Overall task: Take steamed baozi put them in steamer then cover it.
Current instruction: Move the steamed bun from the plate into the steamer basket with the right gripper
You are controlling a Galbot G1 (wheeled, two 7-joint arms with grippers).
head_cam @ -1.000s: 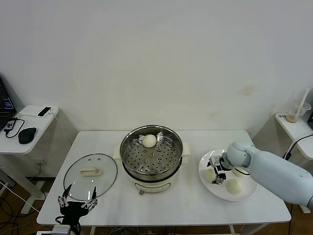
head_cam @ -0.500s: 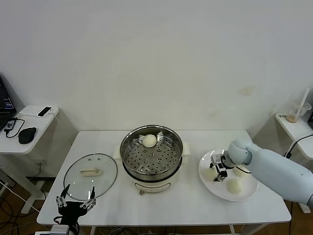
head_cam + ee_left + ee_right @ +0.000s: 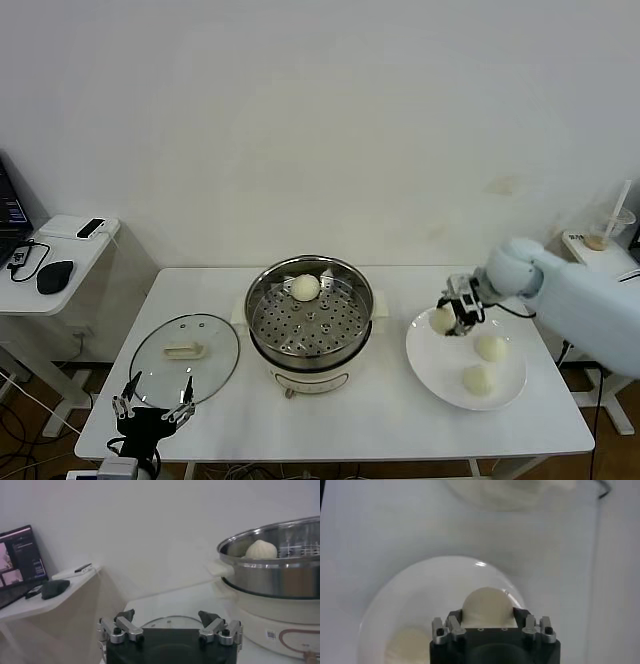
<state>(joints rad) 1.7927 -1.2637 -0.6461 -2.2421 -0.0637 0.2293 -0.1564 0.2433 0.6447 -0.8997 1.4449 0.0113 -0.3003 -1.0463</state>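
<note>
My right gripper (image 3: 447, 318) (image 3: 488, 616) is shut on a cream-white baozi (image 3: 441, 320) (image 3: 487, 606), held in the air above the left part of the white plate (image 3: 430, 362). Two more baozi (image 3: 490, 347) (image 3: 478, 379) lie on that plate. One baozi (image 3: 305, 287) (image 3: 259, 549) rests on the perforated tray at the back of the steamer (image 3: 310, 320) (image 3: 280, 570) in the middle of the table. The glass cover (image 3: 185, 357) lies flat on the table to the steamer's left. My left gripper (image 3: 150, 410) (image 3: 170, 623) hangs open at the table's front left edge, just in front of the cover.
A side table (image 3: 50, 262) at the far left carries a mouse (image 3: 55, 275) and a laptop (image 3: 20, 560). Another small stand with a cup (image 3: 612, 228) sits at the far right. Bare tabletop (image 3: 380, 415) lies in front of the steamer and the plate.
My right gripper closed on a baozi on the plate and lifted it up and back, off the plate. The left arm stayed at the table's front left edge.
</note>
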